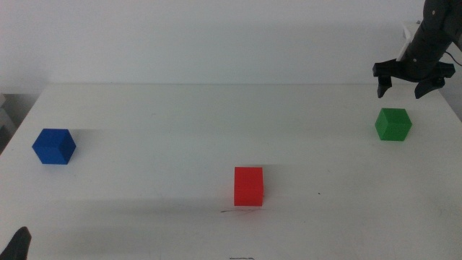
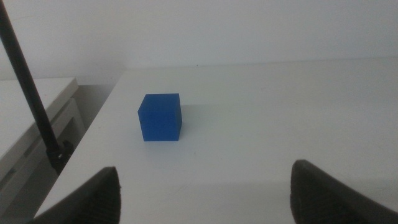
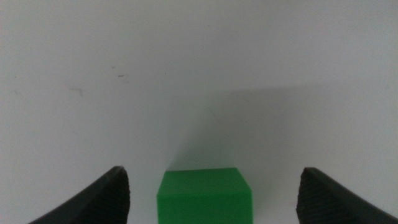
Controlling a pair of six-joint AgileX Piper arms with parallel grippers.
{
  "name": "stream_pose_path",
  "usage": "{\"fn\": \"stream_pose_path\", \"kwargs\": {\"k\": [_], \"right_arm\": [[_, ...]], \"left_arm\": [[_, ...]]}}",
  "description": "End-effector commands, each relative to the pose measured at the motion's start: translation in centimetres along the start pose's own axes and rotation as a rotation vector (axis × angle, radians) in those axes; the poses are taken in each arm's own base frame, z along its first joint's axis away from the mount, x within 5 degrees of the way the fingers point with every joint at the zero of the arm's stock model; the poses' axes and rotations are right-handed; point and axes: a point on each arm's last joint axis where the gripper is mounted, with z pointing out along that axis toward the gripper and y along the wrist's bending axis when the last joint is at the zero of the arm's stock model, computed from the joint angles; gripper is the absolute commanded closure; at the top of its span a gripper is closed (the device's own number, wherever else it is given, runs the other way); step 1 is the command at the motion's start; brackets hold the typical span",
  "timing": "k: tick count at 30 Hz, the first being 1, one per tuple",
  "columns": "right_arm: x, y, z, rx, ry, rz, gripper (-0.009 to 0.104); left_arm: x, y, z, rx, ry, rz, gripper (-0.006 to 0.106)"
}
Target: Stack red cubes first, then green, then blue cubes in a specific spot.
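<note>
White surface (image 1: 180, 123) offers no stop, so the spread right gripper (image 1: 409, 85) hovering above the green cube (image 1: 393, 124) could nudge it aside if it descends off-centre.

A broad white matte tabletop (image 1: 180, 123) fills the scene, backed by a plain pale wall (image 1: 216, 36). Beside the table's left edge, a thin black rod (image 2: 28, 87) slants upward, possibly a stand leg. A lower white surface (image 2: 25, 118) lies beyond that edge, behind the rod.
</note>
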Motion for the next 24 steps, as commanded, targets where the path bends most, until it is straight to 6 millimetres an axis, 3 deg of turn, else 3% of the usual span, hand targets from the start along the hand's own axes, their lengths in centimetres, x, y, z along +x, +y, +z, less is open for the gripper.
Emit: {"fn": "stream_pose_path", "kwargs": {"k": [1,11,18,20,21,24], "right_arm": [[-0.4,-0.6,-4.5,0.004,-0.049,-0.01,0.002],[1.6,-0.6,-2.0,0.014,0.075,-0.019,0.002],[1.9,-0.8,-1.4,0.031,0.098,-0.026,0.005],[1.9,-0.8,-1.3,0.033,0.099,-0.031,0.016],[1.9,-0.8,-1.3,0.033,0.099,-0.033,0.033],[1.9,-0.7,-1.3,0.021,0.095,-0.03,0.064]], "left_arm": [[-0.8,-0.1,-0.2,0.011,-0.098,-0.007,0.007],[-0.8,-0.1,-0.2,0.011,-0.098,-0.007,0.007],[-0.8,-0.1,-0.2,0.011,-0.098,-0.007,0.007],[-0.8,-0.1,-0.2,0.011,-0.098,-0.007,0.007],[-0.8,-0.1,-0.2,0.011,-0.098,-0.007,0.007],[-0.8,-0.1,-0.2,0.011,-0.098,-0.007,0.007]]}}
